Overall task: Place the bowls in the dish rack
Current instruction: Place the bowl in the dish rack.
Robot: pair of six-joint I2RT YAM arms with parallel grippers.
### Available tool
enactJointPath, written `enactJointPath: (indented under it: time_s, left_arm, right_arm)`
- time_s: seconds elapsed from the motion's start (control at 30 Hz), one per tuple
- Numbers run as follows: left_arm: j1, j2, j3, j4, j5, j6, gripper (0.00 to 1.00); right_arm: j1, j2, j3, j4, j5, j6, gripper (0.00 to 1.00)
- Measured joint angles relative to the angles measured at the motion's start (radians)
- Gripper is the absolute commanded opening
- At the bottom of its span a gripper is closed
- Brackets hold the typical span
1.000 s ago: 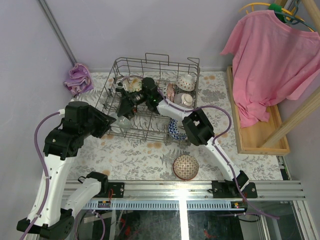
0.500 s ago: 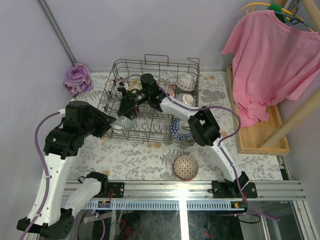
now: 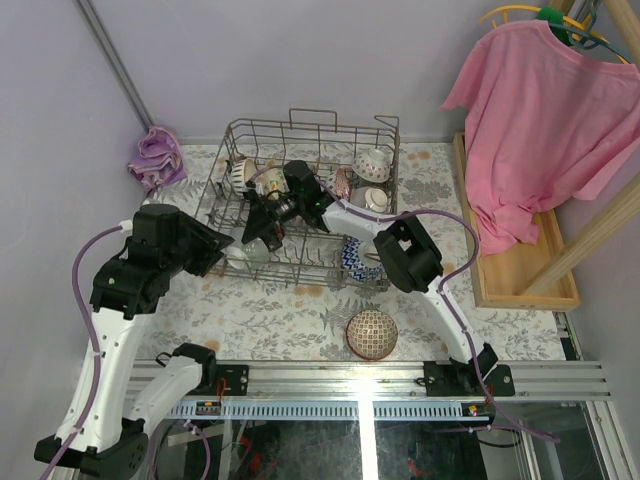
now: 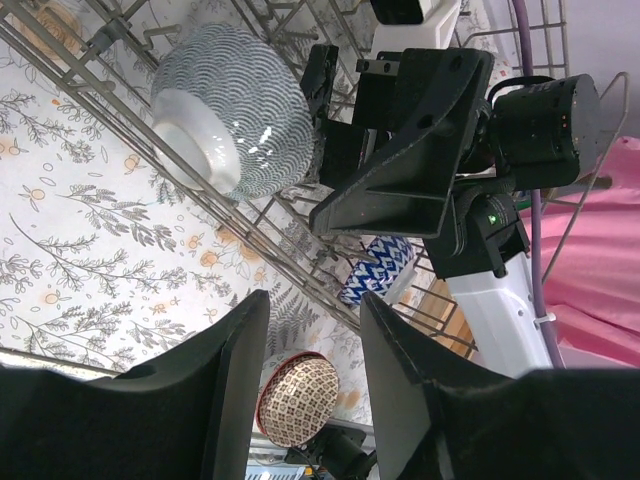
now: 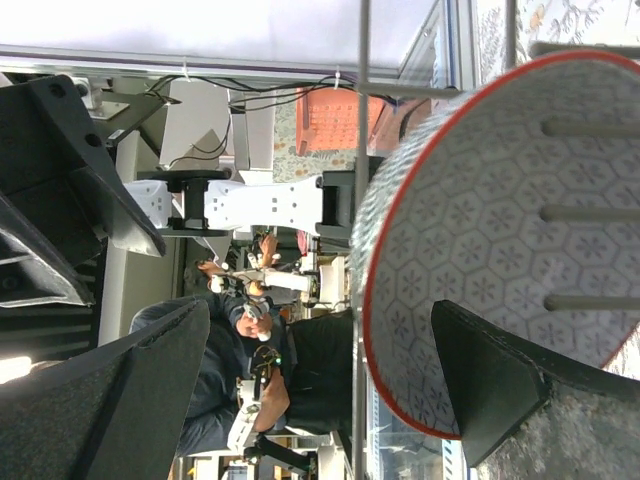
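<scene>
White cloth with a leaf print covered the table (image 3: 270, 315). A pink shirt (image 3: 530, 110) hung at the far right, above a wooden tray (image 3: 520, 290). The wire rack (image 3: 262, 130) stood at the far middle of the table, and both arms reached toward it from the near side.

The right claw (image 5: 320, 310) was inside the rack with its fingers spread as wide as they go, gripping nothing. A grey bowl (image 4: 245, 120) lay tipped on its side among the tines in the near left part of the rack, just ahead of those fingers; I could not tell whether they touched it. The left claw (image 4: 312, 310) hovered just outside the near left side of the rack, partly open and empty.

Two cream bowls (image 3: 372, 163) sat in the far right corner of the rack. A blue zigzag bowl (image 3: 352, 258) was at the rack's near right corner, inside or outside I could not tell. A red-rimmed bowl (image 3: 371, 334) stood upright on the cloth near the arms, well apart from the rack. A purple rag (image 3: 155, 160) was bunched at the far left.
</scene>
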State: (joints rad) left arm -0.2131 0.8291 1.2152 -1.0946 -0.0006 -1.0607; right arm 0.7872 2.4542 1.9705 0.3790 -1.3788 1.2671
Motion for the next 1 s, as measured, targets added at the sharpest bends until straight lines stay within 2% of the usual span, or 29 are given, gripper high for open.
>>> enactJointPath:
  time_s: [0.27,0.47,0.87,1.0]
  left_arm:
    - [0.0,0.0,-0.029,0.013,0.013,0.0,0.41]
    - [0.0,0.013,-0.029,0.026,0.023,0.0,0.41]
    - [0.0,0.016,-0.038,0.034,0.025,0.0,0.41]
    - [0.0,0.016,-0.042,0.037,0.025,0.001,0.4]
  right_arm:
    - [0.0,-0.027,-0.094,0.065,-0.003,0.034,1.0]
    - [-0.002,-0.051,-0.105,0.063,-0.003,0.037,1.0]
    - [-0.005,-0.066,-0.051,-0.205,0.0,-0.174,1.0]
    - [-0.005,-0.062,0.048,-0.468,0.045,-0.371,1.0]
